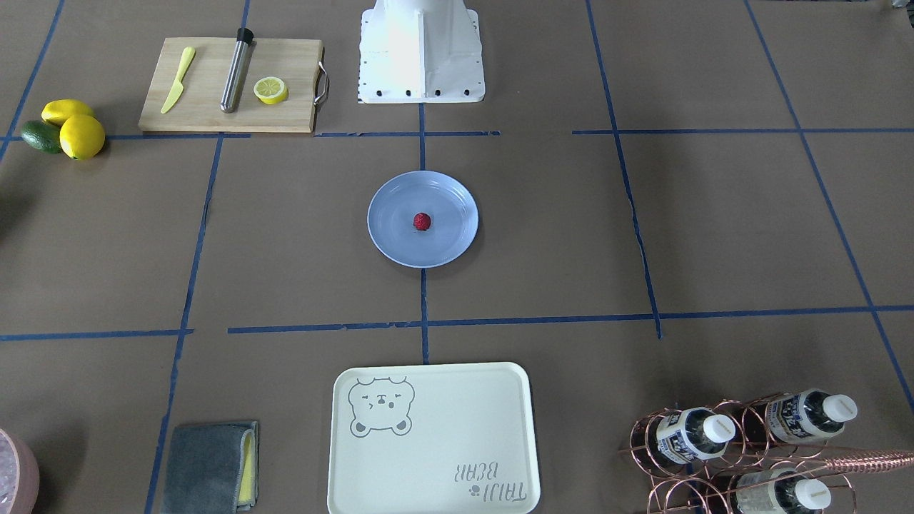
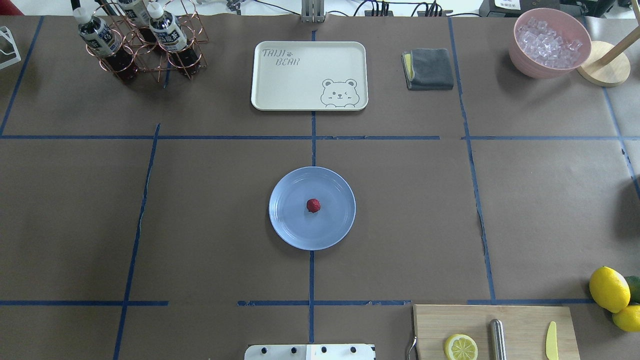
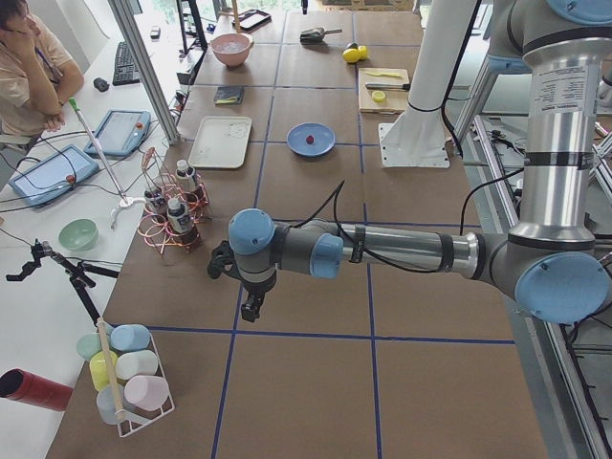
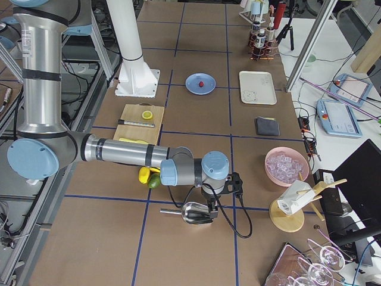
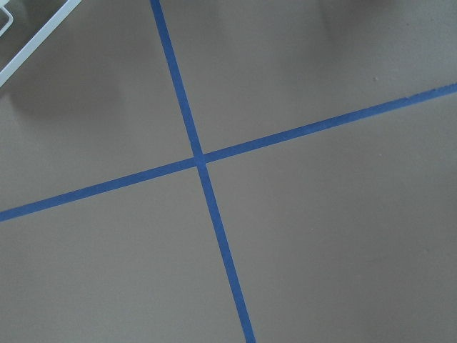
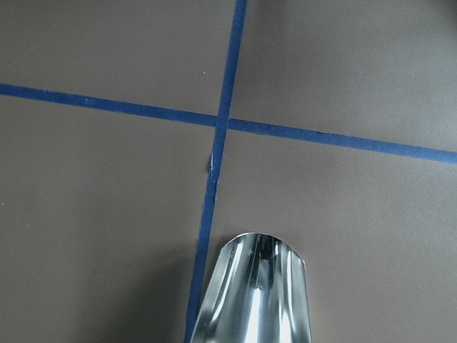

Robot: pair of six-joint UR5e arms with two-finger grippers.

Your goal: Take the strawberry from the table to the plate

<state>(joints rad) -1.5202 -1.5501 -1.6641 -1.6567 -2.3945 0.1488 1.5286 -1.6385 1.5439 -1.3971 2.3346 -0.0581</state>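
Two pincers hang well apart from the work, one toward each end of the desk (image 1: 571, 235). Over bare brown paper near the desk's left end, the left pincer (image 3: 251, 308) points down beside a crossing of blue tape lines (image 5: 198, 158). Its wrist view shows none of its fingers, but it stands wide open and holds nothing. Toward the desk's right end, the right pincer (image 4: 233, 186) hovers over a shiny metal scoop (image 6: 253, 293) lying on the paper. It too stands wide open.

Farther out, the strawberry (image 1: 422, 221) sits at the middle of the plate (image 1: 389, 228). The plate lies at the middle of the desk, in front of the robot's base (image 1: 421, 50), well apart from both pincers.

Judging by how things lie, the placing step is done, with the berry on the plate and not on the paper. The next move calls for no grasp. At most, the arms settle to rest on paths that stay clear of the plate, and the right one rises without knocking the scoop.
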